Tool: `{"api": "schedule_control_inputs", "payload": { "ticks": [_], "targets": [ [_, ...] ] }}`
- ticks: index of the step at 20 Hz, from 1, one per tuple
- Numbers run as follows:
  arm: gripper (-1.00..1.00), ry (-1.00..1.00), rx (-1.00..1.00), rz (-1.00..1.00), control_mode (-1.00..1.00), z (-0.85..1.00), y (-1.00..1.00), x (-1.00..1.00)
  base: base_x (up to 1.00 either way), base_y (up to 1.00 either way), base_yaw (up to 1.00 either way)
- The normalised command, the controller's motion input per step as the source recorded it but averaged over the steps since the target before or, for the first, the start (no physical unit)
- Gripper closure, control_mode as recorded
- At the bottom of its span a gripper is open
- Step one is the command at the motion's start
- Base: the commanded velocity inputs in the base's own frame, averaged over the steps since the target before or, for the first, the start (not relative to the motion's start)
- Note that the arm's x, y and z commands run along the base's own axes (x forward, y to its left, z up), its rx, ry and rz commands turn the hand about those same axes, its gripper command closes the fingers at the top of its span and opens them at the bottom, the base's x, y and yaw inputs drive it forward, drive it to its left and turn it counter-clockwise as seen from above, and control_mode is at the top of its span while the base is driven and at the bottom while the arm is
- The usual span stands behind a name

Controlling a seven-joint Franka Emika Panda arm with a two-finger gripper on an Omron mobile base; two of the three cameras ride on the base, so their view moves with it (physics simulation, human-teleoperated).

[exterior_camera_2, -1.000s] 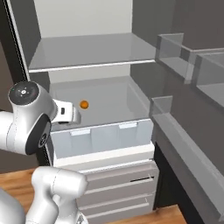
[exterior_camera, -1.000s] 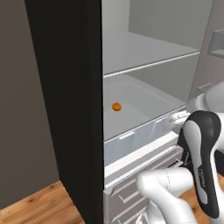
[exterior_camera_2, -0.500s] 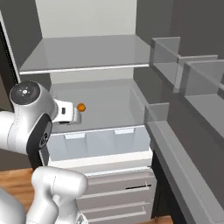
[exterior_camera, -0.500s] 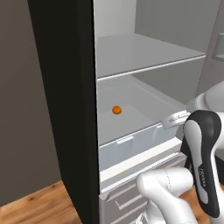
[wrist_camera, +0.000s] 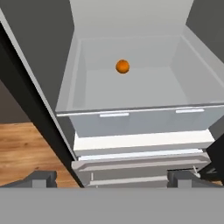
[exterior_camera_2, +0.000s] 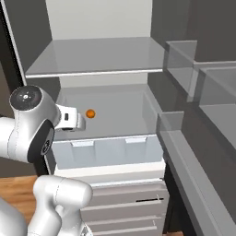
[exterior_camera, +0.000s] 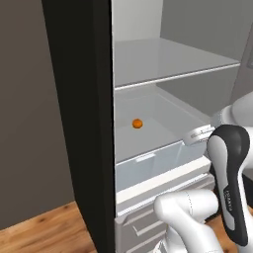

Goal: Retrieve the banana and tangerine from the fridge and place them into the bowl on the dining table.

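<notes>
I see the tall grey steel fridge (exterior_camera_2: 106,55) standing open; the clear shelf over its pale drawer (wrist_camera: 131,118) has free room above, apart from one tiny round orange tangerine (wrist_camera: 122,66) near the middle.

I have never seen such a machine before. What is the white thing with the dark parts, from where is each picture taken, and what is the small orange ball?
The white thing is a robot arm with dark joints, standing on a base before an open fridge. Everything is computer-rendered. Two pictures come from cameras on the base, behind the arm: one from its left, one from its right. The third comes from a camera on the hand, looking along the gripper, whose two dark tips rise at the bottom, wide apart, so it is open and holds nothing. The orange ball is a tangerine. It lies alone on the pale floor of a fridge compartment, below a shelf and above the lower drawers. The gripper is not touching it.
</notes>
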Motion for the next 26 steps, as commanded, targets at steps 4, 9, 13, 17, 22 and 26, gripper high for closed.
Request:
{"api": "schedule_control_inputs", "payload": {
  "ticks": [4, 9, 13, 17, 22, 26],
  "targets": [
    [-1.00, 0.00, 0.00, 0.00, 1.00, 0.00, 0.00, 0.00, 0.06, -0.16, 0.11],
    [-1.00, 0.00, 0.00, 0.00, 1.00, 0.00, 0.00, 0.00, 0.11, -0.07, 0.09],
    [-1.00, 0.00, 0.00, 0.02, -1.00, 0.00, -0.06, 0.15, 0.05, 0.00, 0.01],
    [-1.00, -0.03, 0.00, 0.00, -1.00, -0.04, -0.34, 0.00, 0.00, 0.00, 0.00],
    [-1.00, 0.00, 0.00, 0.00, -1.00, -0.11, -0.25, 0.23, 0.00, 0.00, 0.00],
    [-1.00, 0.00, 0.00, 0.00, -1.00, -0.15, -0.01, 0.52, 0.00, 0.00, 0.00]
  ]
}}
